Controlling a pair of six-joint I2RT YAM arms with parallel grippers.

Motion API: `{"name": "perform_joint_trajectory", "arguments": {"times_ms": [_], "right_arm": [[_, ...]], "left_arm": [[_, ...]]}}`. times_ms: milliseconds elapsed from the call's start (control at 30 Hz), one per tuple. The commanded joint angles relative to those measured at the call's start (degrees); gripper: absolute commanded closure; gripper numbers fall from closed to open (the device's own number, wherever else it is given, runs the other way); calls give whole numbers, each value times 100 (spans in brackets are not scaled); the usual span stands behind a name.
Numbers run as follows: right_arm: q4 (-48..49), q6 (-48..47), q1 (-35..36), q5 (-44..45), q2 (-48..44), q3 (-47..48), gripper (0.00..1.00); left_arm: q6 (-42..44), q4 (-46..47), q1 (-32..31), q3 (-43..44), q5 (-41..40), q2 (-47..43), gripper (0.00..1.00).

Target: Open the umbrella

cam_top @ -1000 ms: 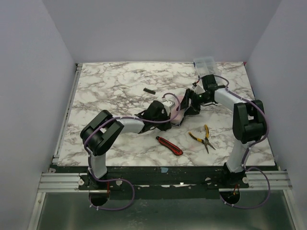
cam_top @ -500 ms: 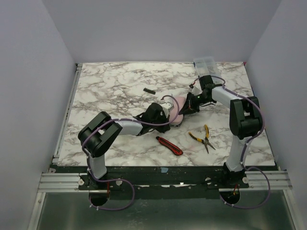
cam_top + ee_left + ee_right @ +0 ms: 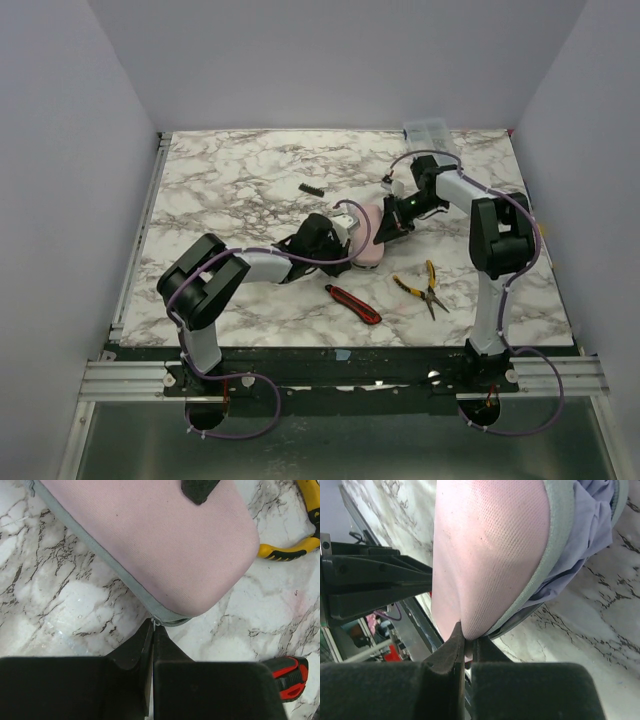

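The umbrella (image 3: 366,243) lies folded near the middle of the marble-patterned bench (image 3: 230,180), between the two arms. Its outer cover is a pale pink, finely woven fabric in a rounded, pouch-like shape, edged with a grey-green band. From the right wrist, crumpled lavender cloth spills out past that band.

The left pincer (image 3: 152,625) is clenched, its black tapered tips meeting on the grey band at the umbrella's near rim, where a small silvery piece sits between them. The right pincer (image 3: 465,639) is also clenched, its tips nipping the pink fabric at a fold beside the band.

Just beside the umbrella's rounded end lie pliers (image 3: 424,287) with yellow, rubbery handles. A red and black utility knife (image 3: 353,304) rests on the bench nearer the arm bases. A small black ribbed piece (image 3: 312,189) lies farther back, and a clear plastic box (image 3: 425,130) stands at the far edge.
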Motion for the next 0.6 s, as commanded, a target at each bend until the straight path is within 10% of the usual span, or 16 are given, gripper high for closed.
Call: {"name": "perform_joint_trajectory", "arguments": {"times_ms": [0,567], "right_arm": [[-1002,-1428,-17,810,530,123,100],[-1536,-2443,187,914,582,10,100]], "left_arm": [[390,-248,233,178,-205,-43,100],[-592,-1250,756,974,588,246,100]]}}
